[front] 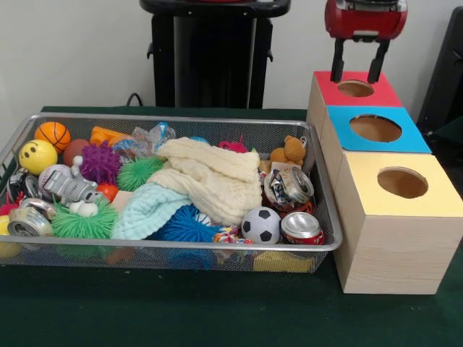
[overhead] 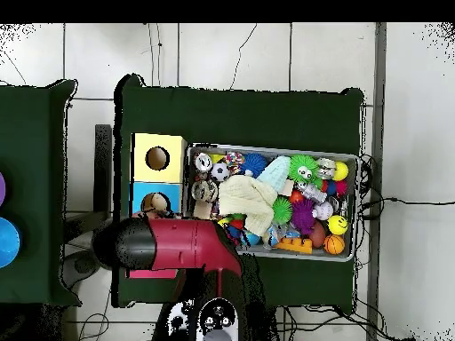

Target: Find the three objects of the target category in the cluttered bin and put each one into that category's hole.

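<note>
1. Silver wire-mesh bin with a thick metal rim sits on my dark green bench, packed to the rim.
2. Three pale wooden boxes stand in a row just beside the bin: red-faced, blue-faced and yellow-faced, each with one round hole.
3. The yellow-faced box's round dark hole is nearest the front camera, uncovered.
4. The red claw hangs over the red-faced box, its two black fingers spread apart and pinching nothing.
5. I can pick out only one small patched fabric bundle for certain, peeking out by the black-and-white soccer ball; I cannot tell where the other two lie.
6. A cream knitted cloth and a pale mint cloth are draped across the bin's middle, covering much beneath them.
7. I count two crushed cans at the box end, and a brown teddy bear near the far rim.
8. Spiky rubber balls show: purple, two green, one blue.
9. An orange basketball and a yellow smiley ball sit at the far end from the boxes.
</note>
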Motion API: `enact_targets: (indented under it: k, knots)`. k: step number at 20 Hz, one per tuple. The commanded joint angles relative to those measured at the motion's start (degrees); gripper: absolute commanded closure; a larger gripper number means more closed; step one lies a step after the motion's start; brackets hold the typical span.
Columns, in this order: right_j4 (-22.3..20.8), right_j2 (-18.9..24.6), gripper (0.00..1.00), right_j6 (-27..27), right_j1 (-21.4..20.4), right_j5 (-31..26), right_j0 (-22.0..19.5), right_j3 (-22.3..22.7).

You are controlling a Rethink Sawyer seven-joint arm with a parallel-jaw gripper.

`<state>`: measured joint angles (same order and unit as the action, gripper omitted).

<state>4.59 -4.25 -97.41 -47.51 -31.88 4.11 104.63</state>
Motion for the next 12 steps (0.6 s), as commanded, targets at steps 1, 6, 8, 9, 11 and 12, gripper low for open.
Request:
enact_targets:
  k: [1,6,8,9,11,12]
  knots:
    - [5.27,-0.16,0.0,-16.41,7.89,-1.38,-1.88,-8.24]
    - [3.76,0.57,0.0,-11.51,9.19,-0.89,-4.79,-9.68]
    - [3.28,1.62,0.0,-9.16,9.95,-1.43,-6.79,-10.51]
    - [2.94,2.4,0.0,-7.55,10.57,-1.61,-8.12,-11.13]
    - [2.65,3.67,0.0,-5.75,11.75,-2.23,-10.04,-11.97]
    - [2.47,4.02,0.0,-5.36,12.25,-2.32,-10.6,-12.33]
